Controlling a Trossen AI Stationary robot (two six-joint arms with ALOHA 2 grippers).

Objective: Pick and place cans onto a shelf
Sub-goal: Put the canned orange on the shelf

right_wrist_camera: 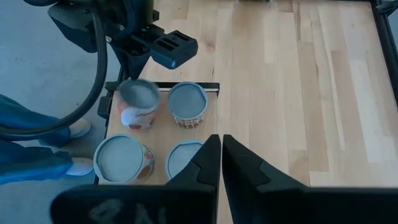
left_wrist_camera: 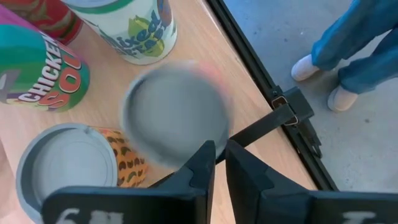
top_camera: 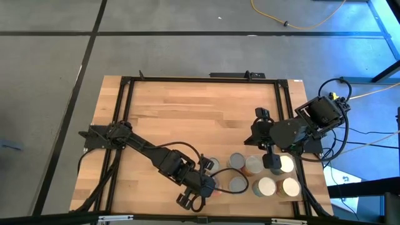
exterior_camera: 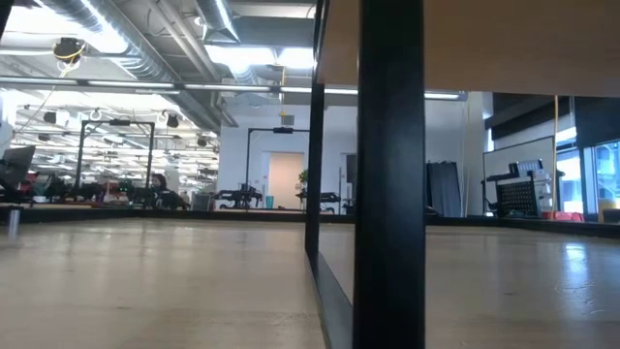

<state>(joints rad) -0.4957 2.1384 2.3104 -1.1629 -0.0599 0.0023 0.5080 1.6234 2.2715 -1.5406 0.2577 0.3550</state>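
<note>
The cans (top_camera: 253, 164) stand in a tight cluster at about 5 o'clock on the pale-wood bench (top_camera: 187, 112), close to its front edge. From above they show as round tops, some grey-silver and some white or cream.

In the right wrist view, four of them sit on the shelf (right_wrist_camera: 158, 132), a pale-wood panel edged by a thin black strip.

The left wrist view gives the labels:
- a teal can (left_wrist_camera: 43, 81) with "CHICKEN" in white letters
- a white can (left_wrist_camera: 134, 31) with green lettering
- a red can (left_wrist_camera: 43, 15), mostly cut off
- an orange patterned can (left_wrist_camera: 74, 165) with a recessed grey top
- a blurred can (left_wrist_camera: 174, 115) with a grey top, showing a little pink at its side; its label is too smeared to read

The left end effector (top_camera: 209, 181) is at the 9 o'clock side of the cluster, right at the blurred can. It is nearly closed and is not gripping that can.

The right end effector (top_camera: 273, 164) hangs at the 12 o'clock side of the cluster, above bare wood. Its fingers (right_wrist_camera: 208, 155) are closed together with nothing between them.

A person's blue trouser legs (left_wrist_camera: 354, 37) and pale shoes stand on the floor just beyond the bench's front edge.
</note>
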